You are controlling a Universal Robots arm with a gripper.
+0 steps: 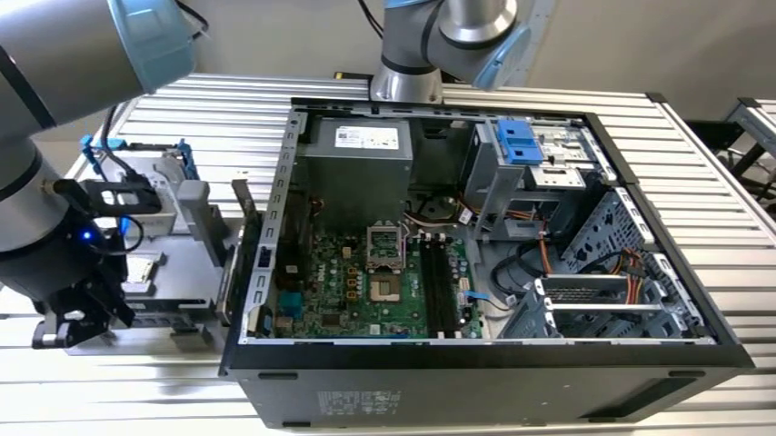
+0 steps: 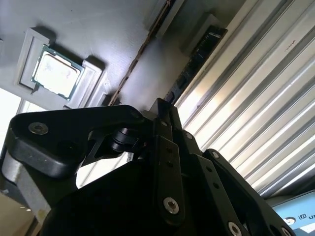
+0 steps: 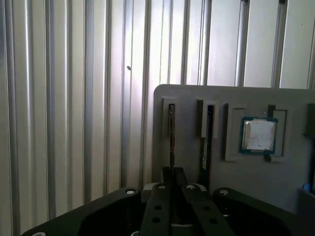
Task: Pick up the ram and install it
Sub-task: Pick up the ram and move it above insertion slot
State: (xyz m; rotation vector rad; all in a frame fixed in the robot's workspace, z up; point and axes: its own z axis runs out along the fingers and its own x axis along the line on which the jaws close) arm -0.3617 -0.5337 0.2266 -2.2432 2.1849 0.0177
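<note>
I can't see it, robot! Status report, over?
Gripper at the gray holder. Ram on edge in its slot, right ahead. CPU chip sits aside, apart.

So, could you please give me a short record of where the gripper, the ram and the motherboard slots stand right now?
gripper: low over the grey holder, at the exterior view's left, outside the open case
ram: on edge in a holder slot, in line with the gripper
second stick: on edge in the neighbouring slot
CPU chip: flat in its recess on the holder
motherboard slots: black, inside the case
task state: ram not yet installed
</note>
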